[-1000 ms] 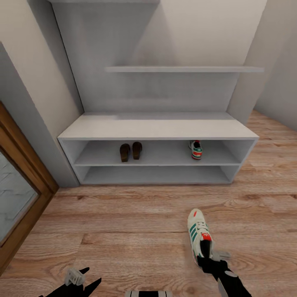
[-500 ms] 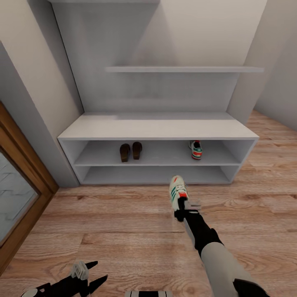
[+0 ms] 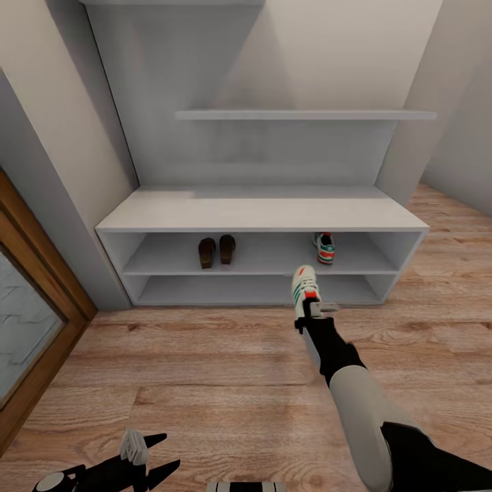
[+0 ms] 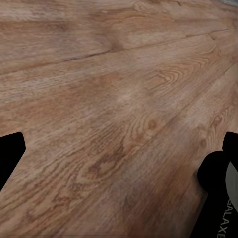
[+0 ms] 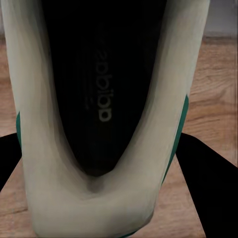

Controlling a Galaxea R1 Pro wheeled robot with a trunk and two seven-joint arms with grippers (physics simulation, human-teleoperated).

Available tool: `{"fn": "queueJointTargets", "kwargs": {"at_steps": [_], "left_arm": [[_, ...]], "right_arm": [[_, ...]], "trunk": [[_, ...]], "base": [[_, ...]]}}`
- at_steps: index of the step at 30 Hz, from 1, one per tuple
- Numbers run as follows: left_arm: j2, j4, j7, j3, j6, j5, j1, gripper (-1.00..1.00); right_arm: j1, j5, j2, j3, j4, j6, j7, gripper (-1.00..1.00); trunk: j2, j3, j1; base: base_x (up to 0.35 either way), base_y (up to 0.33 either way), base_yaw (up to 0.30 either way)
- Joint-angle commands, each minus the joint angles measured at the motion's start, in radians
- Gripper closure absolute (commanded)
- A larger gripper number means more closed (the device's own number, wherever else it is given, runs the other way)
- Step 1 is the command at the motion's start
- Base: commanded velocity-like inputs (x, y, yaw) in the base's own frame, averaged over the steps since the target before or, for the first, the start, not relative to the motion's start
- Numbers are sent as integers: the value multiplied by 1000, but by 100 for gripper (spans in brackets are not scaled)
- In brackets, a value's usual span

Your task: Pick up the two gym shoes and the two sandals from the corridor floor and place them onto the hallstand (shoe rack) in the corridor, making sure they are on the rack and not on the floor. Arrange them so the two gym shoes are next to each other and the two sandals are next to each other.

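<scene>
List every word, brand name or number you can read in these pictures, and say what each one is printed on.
"GALAXE", cut off at the picture's edge: on the robot's black base, left wrist view.
"adidas", mirrored or upside down, faint: on the dark insole of the held gym shoe, right wrist view.
Nothing readable on the hallstand, the sandals or the shelved gym shoe.

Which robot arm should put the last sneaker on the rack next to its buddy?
The right one. Its hand already holds the sneaker, stretched out near the rack where the other sneaker sits. The left hand is low, far back and empty over the floor.
</scene>
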Motion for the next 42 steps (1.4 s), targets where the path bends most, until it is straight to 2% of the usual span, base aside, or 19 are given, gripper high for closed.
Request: {"fn": "queueJointTargets", "kwargs": {"at_steps": [1,6,21,42], "left_arm": [[0,0,-3,2,-5,-3,0,-100],[0,0,-2,3,-3,0,1,-100],[1,11,2,6,-6,4,2,-100],[1,12,-2,9,-12,6,4,-100]], "right_arm": [[-3,6,1,-5,-1,5,-7,100],[-13,6,1,-5,-1,2,-49,100],[-14,0,1,-5,13,1,-49,100],[-14,-1,1,-7,11,1,-48,100]], "trunk": [[0,-1,0],[0,-1,0],[0,-1,0],[0,-1,0]], "base": [[0,0,0],[0,0,0],[9,0,0],[294,44,0]]}}
